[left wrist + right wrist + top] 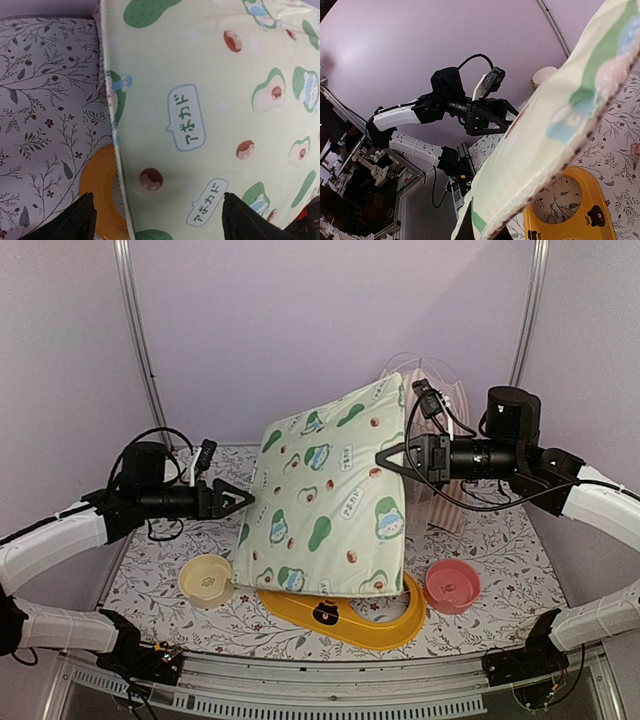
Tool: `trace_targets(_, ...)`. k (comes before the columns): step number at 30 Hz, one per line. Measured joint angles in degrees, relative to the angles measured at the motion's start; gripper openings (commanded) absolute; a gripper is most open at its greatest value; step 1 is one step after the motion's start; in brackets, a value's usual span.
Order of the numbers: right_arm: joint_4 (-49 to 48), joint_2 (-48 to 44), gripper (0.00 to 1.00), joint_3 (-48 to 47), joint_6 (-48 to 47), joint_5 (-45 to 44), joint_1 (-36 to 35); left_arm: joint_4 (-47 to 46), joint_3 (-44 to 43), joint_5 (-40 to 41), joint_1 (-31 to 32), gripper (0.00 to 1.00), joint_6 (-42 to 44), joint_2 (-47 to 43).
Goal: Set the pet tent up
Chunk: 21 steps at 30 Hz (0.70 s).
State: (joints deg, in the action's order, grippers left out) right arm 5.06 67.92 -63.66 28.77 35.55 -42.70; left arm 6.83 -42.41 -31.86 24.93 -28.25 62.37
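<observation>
one view, the top, shows pet tent (445,515) behind cushion (320,500).

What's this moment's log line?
left gripper: open beside mat | right gripper: shut on mat, tilted up | pet tent: behind mat

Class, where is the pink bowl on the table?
In the top view, the pink bowl sits front right on the table, beside the yellow feeder's right end, near the tilted cushion's corner.
</observation>
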Motion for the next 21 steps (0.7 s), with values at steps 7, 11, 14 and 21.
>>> trace_targets(7, 0.02, -0.31, 0.0, 0.0, -0.42, 0.79, 0.35, -4.57, 1.79, -6.29, -2.62, 0.87, -2.16, 1.88)
trace_targets(11, -0.04, -1.33, 0.0, 0.48, -0.42, 1.68, 0.98, -8.24, 2.97, -9.94, -2.89, 0.87, -3.56, 3.78)
trace_targets(14, -0.04, -2.01, 0.0, 0.94, -0.39, 2.47, 1.36, -11.17, 4.09, -12.52, -3.04, 0.87, -5.16, 4.9)
trace_targets(21, 0.04, -2.19, 0.0, 3.41, -0.35, 3.85, 2.1, -16.98, 4.48, -16.68, -3.1, 0.72, -8.52, 5.42)
